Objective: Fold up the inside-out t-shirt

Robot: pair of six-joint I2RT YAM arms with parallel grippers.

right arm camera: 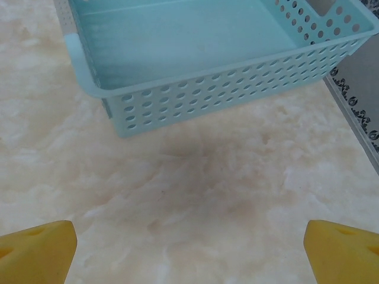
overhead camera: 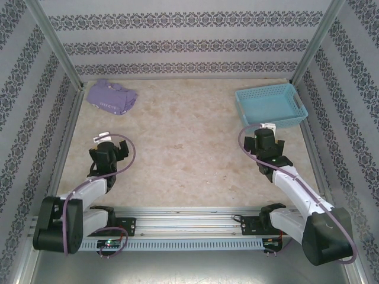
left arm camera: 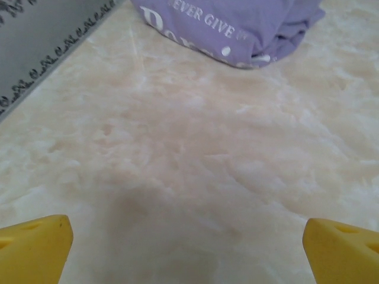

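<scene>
The pale marble table point(overhead camera: 177, 148) carries the inside-out t-shirt point(overhead camera: 111, 96) as a crumpled heap in its far left corner, close to the wall. I think a pinch into this heap may catch several layers together, so the shirt lifts as one lump. The blue basket point(overhead camera: 240, 107) stands far right. The left gripper point(overhead camera: 105, 139), wide and empty, is well apart from the shirt, which lies ahead of it. The right gripper point(overhead camera: 265, 129), also wide and empty, faces the basket

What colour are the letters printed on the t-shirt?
White, on lavender-purple cloth; the t-shirt shows them best in the left wrist view.
</scene>
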